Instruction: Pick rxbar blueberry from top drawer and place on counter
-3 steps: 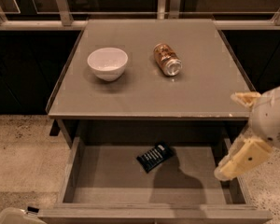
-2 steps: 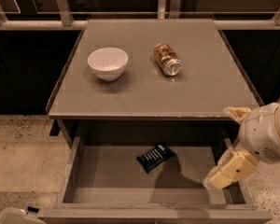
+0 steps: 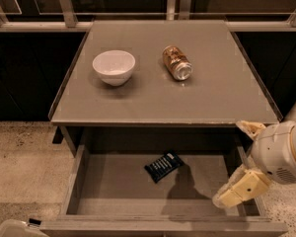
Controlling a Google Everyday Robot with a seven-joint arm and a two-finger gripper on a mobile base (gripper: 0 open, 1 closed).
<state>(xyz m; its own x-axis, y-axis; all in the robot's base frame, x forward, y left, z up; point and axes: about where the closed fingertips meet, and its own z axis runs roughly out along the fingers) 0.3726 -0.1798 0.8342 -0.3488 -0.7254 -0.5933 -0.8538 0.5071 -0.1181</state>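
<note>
The gripper [image 3: 232, 164] is hanging at the lower right of the frame, over the right wall of the open drawer [image 3: 77, 174]. Its two cream fingers [image 3: 239, 190] are standing well apart and holding nothing. The dark bar [image 3: 164, 166] is lying flat on the drawer floor, near the middle, its long axis running diagonally from lower left to upper right, apart from the gripper. Above, on the counter [image 3: 212, 100], a white bowl [image 3: 114, 67] is sitting left of a can [image 3: 177, 62] lying on its side.
</note>
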